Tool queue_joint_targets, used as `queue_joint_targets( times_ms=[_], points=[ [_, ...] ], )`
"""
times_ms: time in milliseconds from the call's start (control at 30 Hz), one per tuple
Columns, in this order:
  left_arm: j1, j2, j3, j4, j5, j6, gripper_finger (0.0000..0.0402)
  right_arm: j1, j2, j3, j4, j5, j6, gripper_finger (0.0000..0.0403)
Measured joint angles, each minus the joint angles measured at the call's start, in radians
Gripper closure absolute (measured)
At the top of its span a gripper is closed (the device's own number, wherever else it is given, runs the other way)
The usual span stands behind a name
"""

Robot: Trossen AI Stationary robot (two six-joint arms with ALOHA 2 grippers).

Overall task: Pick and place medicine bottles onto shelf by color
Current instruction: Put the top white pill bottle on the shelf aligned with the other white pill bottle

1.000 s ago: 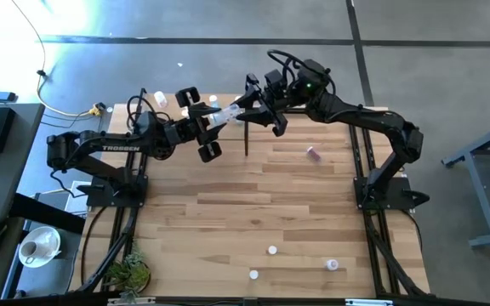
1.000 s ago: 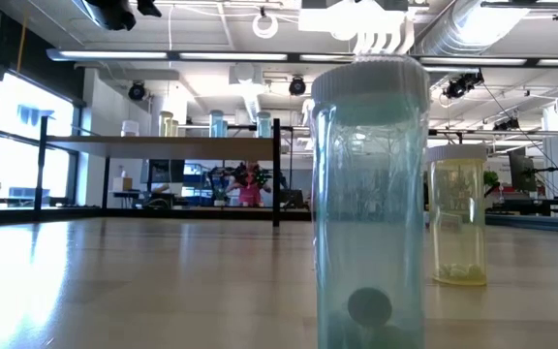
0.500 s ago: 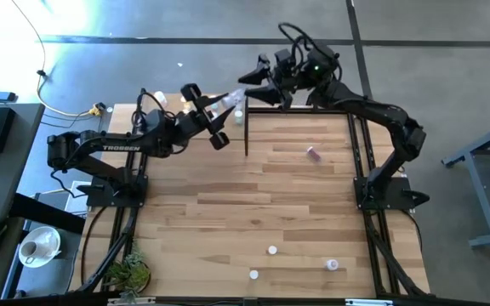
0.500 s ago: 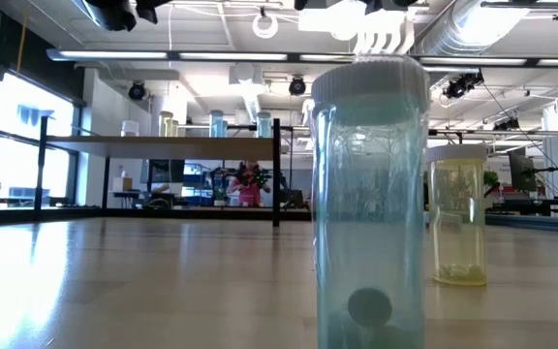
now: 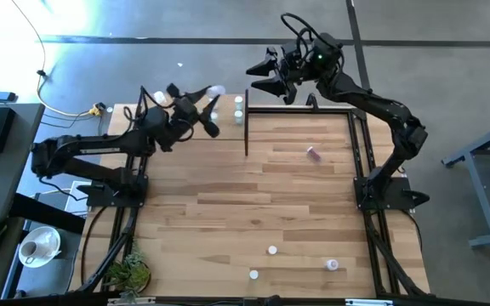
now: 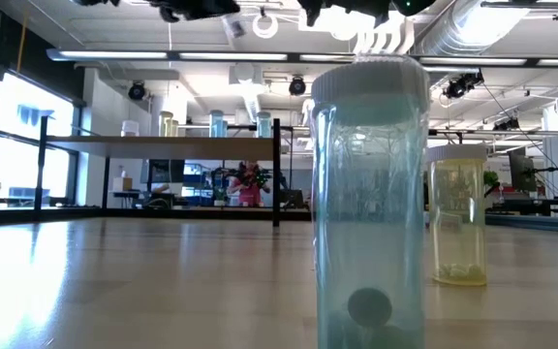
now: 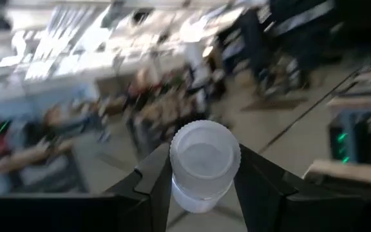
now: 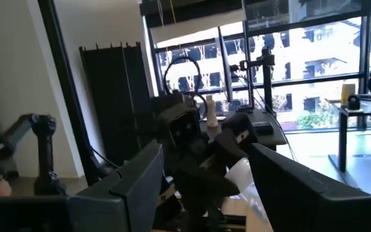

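Left gripper point(image 5: 207, 109) clamped on a white bottle point(image 5: 213, 93), raised above the shelf point(image 5: 247, 127) at the table's far edge. Right gripper point(image 5: 266, 75) spread wide, empty. Several bottles already shelved; pink bottle point(image 5: 313, 154) mid-table, three near the front edge awaiting.

Likely robotics lab: exposed ducts point(image 6: 511, 24), workbenches point(image 6: 541, 221).

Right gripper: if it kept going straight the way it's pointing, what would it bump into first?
Probably the left gripper. The open right gripper points across the table's far edge toward it, and the right wrist view shows that gripper, holding a white bottle, straight ahead between its fingers. Depth is hard to judge, so it might pass just above.
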Motion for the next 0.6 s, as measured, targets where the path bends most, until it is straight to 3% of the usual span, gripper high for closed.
queue_joint_targets(
  times_ms=[333,467,600],
  points=[
    [-0.112,-0.161,0.0,-0.409,-0.502,-0.201,0.0273,-0.001,0.0,0.0,-0.068,0.0,-0.092,0.018],
    [-0.15,-0.201,0.0,-0.639,-0.715,-0.395,0.0273,-0.001,0.0,0.0,-0.068,0.0,-0.095,0.018],
    [-0.165,-0.233,0.0,-0.902,-0.776,-0.696,0.0273,-0.001,0.0,0.0,-0.068,0.0,-0.095,0.018]
  ],
)
